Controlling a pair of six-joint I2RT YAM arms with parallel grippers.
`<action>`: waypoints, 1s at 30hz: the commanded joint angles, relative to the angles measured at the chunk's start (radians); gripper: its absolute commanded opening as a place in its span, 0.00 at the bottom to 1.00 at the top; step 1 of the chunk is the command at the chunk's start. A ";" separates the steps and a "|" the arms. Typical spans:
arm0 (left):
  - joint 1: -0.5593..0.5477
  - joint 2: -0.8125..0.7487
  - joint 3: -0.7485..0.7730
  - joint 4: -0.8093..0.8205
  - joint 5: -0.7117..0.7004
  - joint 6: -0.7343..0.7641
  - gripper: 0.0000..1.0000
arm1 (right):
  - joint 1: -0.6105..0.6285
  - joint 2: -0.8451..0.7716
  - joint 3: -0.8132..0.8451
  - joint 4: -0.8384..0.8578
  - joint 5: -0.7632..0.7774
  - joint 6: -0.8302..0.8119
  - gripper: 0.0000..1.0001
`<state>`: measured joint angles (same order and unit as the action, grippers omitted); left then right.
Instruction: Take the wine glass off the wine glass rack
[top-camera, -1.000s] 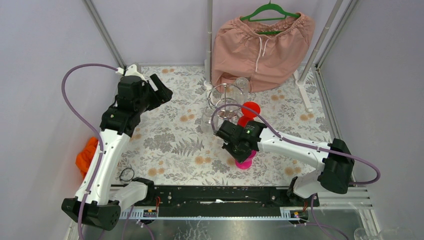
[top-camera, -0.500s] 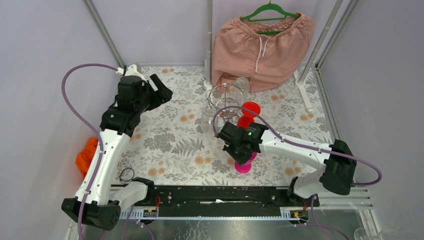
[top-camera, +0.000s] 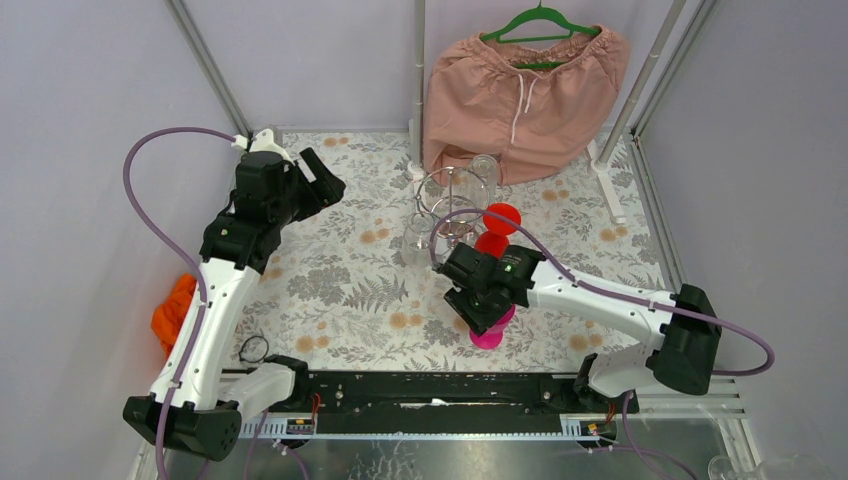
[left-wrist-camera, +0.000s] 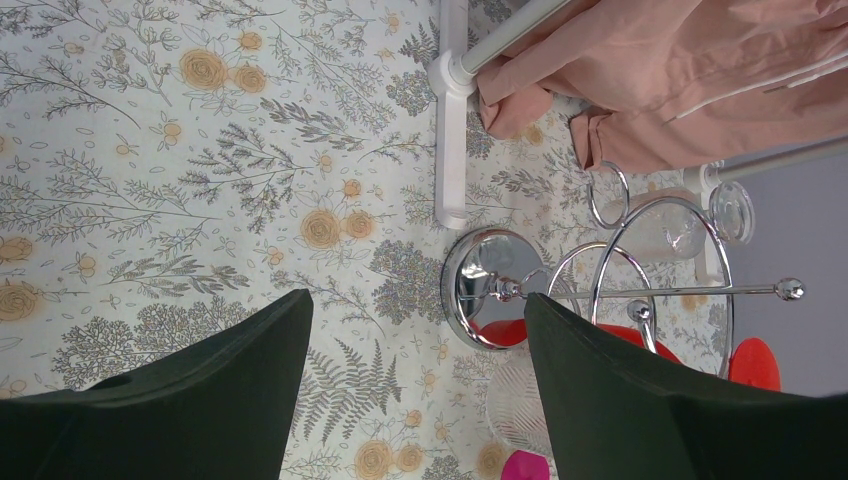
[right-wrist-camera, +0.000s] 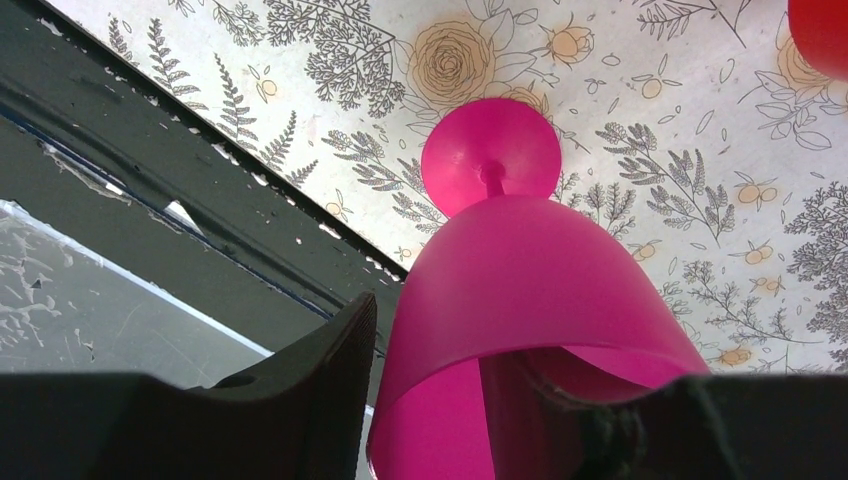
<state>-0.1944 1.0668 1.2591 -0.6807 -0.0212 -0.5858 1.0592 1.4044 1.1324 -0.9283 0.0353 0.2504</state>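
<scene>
The pink wine glass (right-wrist-camera: 520, 280) stands upright on the flowered table, its foot (top-camera: 487, 338) near the front edge. My right gripper (top-camera: 484, 305) hangs over its rim, open. One finger (right-wrist-camera: 330, 370) is outside with a gap to the wall, and the other shows through the pink wall from inside the bowl. The chrome wine glass rack (top-camera: 455, 192) stands behind, with red glasses (top-camera: 500, 218) and clear glasses (top-camera: 483, 165) still on it. My left gripper (top-camera: 325, 180) is open and empty at the back left, and its view shows the rack's round base (left-wrist-camera: 478, 285).
Pink shorts (top-camera: 525, 85) hang on a green hanger behind the rack. A grey frame pole (top-camera: 418, 80) with a white foot (left-wrist-camera: 452, 110) stands beside it. An orange cloth (top-camera: 172, 312) lies at the left edge. The black rail (top-camera: 430, 390) runs just in front of the pink glass.
My right gripper was shut on the pink glass's rim and its jaws have now parted. The right arm has shifted slightly toward the near edge. The left arm has not moved.
</scene>
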 joint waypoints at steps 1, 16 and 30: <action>0.008 0.004 -0.001 0.032 0.014 0.009 0.86 | -0.005 -0.050 0.040 -0.034 0.005 0.021 0.49; 0.008 0.015 -0.019 0.054 0.050 -0.002 0.86 | -0.004 -0.218 0.248 -0.105 0.019 0.060 0.52; 0.008 0.002 -0.134 0.337 0.508 -0.168 0.84 | -0.005 -0.483 0.207 0.145 0.226 0.085 0.53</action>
<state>-0.1944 1.0817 1.1610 -0.5133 0.2924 -0.6735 1.0592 0.9627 1.3636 -0.8665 0.1741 0.3206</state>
